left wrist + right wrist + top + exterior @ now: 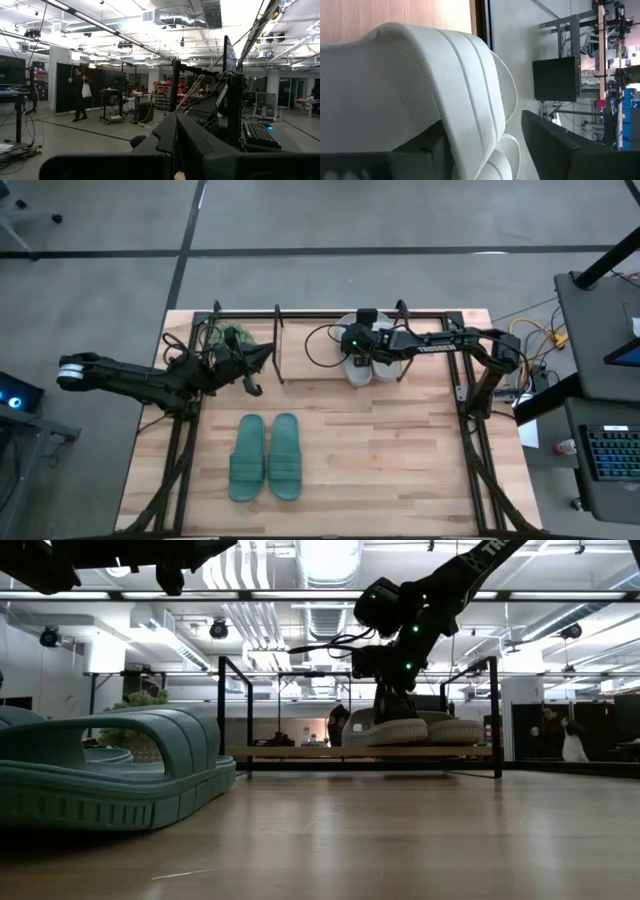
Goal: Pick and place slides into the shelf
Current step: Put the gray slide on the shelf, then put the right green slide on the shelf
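Two pale grey-white slides [372,368] [415,728] lie side by side, soles down, on the wooden base of the black wire shelf [278,345] [300,751], toward its right end. My right gripper [355,352] [392,705] [482,125] is open above the left one, its fingers on either side of that slide's ribbed strap [445,75]. The teal-green pair [266,457] [110,775] rests flat on the table nearer the front. My left gripper [255,375] [175,145] hovers shut and empty by the shelf's left end. My right gripper comes down on the left white slide from above. One finger [420,145] sits under the strap's edge [465,130], and the other finger [555,145] stands clear of it with a gap. Whether the first finger touches the strap, I cannot tell. The slide lies on the shelf base.
A small green potted plant [235,335] [145,700] stands at the shelf's left end, close to my left gripper. The shelf's upright hoops [222,710] rise on either side of the white slides. Bare wood lies between the teal pair and the shelf. A person [570,735] stands far behind.
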Tool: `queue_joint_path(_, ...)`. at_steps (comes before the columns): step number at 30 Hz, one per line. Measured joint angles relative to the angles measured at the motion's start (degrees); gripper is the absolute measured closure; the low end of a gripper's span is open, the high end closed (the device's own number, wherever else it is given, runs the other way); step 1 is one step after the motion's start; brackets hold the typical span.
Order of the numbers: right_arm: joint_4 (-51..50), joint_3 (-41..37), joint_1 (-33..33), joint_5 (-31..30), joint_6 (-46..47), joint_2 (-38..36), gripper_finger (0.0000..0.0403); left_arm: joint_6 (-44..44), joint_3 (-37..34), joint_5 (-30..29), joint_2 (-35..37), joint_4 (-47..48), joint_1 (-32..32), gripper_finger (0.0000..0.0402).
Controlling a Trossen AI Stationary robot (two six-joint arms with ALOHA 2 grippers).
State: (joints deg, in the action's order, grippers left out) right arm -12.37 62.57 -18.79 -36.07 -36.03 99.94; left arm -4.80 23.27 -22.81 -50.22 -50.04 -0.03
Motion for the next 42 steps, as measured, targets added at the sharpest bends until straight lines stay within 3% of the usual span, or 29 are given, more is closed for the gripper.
queue_joint_path(11, -10.3, 3.68, 0.01, 0.08, 5.88, -0.4, 0.015, 0.0, 0.0, 0.0, 0.0, 0.0, 0.0, 0.0402)
queue_joint_path(21, -21.03, 9.91, 2.33, 1.62, 9.88, -1.71, 0.0151, 0.0, 0.0, 0.0, 0.0, 0.02, 0.0, 0.0402)
queue_joint_path(31, -32.39, 17.11, 3.8, 12.92, 23.02, -5.67, 0.0155, 0.0, 0.0, 0.02, 0.0, 0.0, 0.0, 0.0402)
queue_joint_path(37, -29.79, 17.45, 3.89, 28.4, 31.3, -12.33, 0.0159, 0.0, 0.0, 0.02, 0.0, 0.02, 0.01, 0.0402)
queue_joint_path(42, -23.56, 15.42, 4.25, 37.61, 37.67, -18.76, 0.0161, -0.04, 0.0, 0.02, 0.0, 0.02, 0.0, 0.0402)
